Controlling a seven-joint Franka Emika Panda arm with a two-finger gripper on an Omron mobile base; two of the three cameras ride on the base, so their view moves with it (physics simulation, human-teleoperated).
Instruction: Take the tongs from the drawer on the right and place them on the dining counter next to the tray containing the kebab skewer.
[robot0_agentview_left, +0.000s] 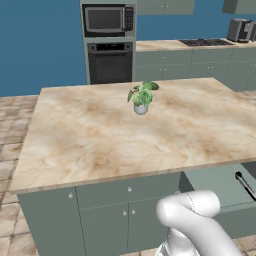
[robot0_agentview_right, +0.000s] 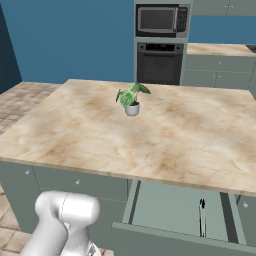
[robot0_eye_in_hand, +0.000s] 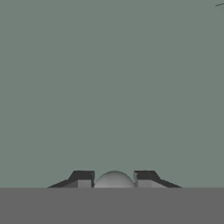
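- Gripping the small pale knob (robot0_eye_in_hand: 114, 178), the gripper (robot0_eye_in_hand: 114, 179) has a dark fingertip (robot0_eye_in_hand: 82, 177) on each side of it, pinching it against the flat grey-green front of the drawer (robot0_eye_in_hand: 112, 87).
- From the base views, the drawer (robot0_agentview_right: 170, 210) stands pulled out under the marbled island (robot0_agentview_right: 150, 135), the one with the potted plant (robot0_agentview_right: 131, 97) on top.
- Inside lie the tongs (robot0_agentview_right: 202, 218), slim and dark, flat on the drawer floor and well right of the arm.
- My read: they are light and rigid, probably slick, and low enough to slide under a clumsy pinch.
- Best hold looks like mid-length, fingers across the narrow width, so they neither tip nor swing.
- First job, I judge, is letting go of the knob.
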